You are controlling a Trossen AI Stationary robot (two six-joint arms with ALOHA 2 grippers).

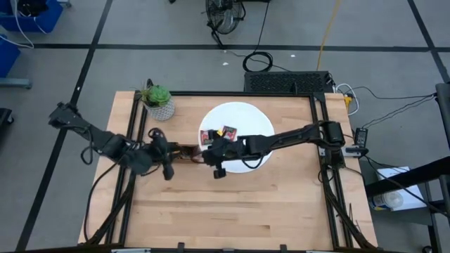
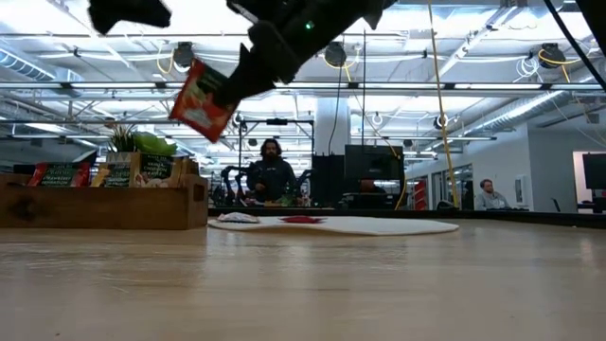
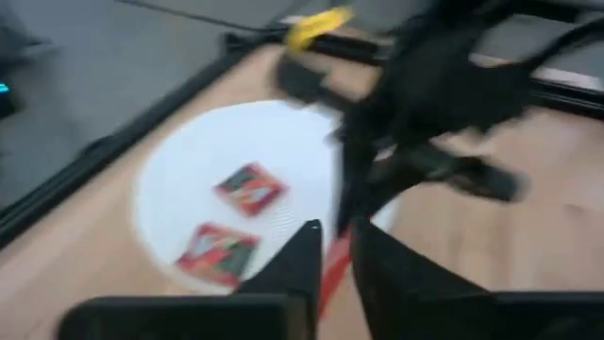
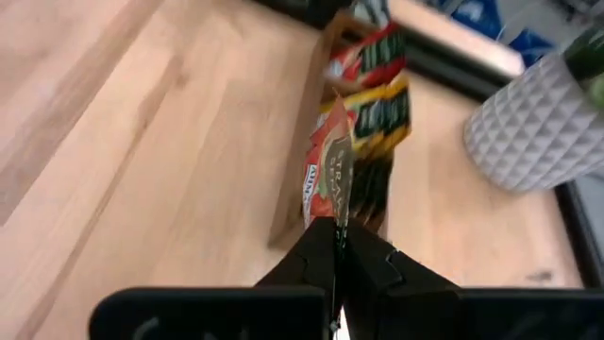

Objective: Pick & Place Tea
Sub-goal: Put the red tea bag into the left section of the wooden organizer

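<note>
**Red sachet pinched in my right gripper, above the desk**

My right gripper (image 4: 337, 247) was closed tight on one small flat red tea sachet (image 4: 332, 175), holding it edge-on by its lower border so that it stood up between my fingertips. In the low view that same sachet (image 2: 203, 99) hung tilted in the air, clear of the pale wooden desk (image 1: 232, 211).

Just ahead of my right gripper lay the long brown wooden tray (image 4: 300, 151), with more red and orange-yellow sachets (image 4: 382, 90) standing packed in its compartments. Beyond the tray, off to one side, stood the small green plant in its white faceted pot (image 4: 533, 123).

Behind my right gripper was the flat white round disc (image 1: 242, 116), and on it two more red sachets (image 1: 218, 133) lay flat, side by side and close to my wrist. From my left wrist they showed as two separate squares (image 3: 250, 187) on the white surface.

My left gripper (image 3: 332, 247) hovered just across from the right one, above the tray, its fingers parted only a sliver. A red edge showed in the narrow gap between them, but I could not tell whether they were gripping anything.

A person (image 2: 271, 170) stood in the room beyond the desk.
</note>
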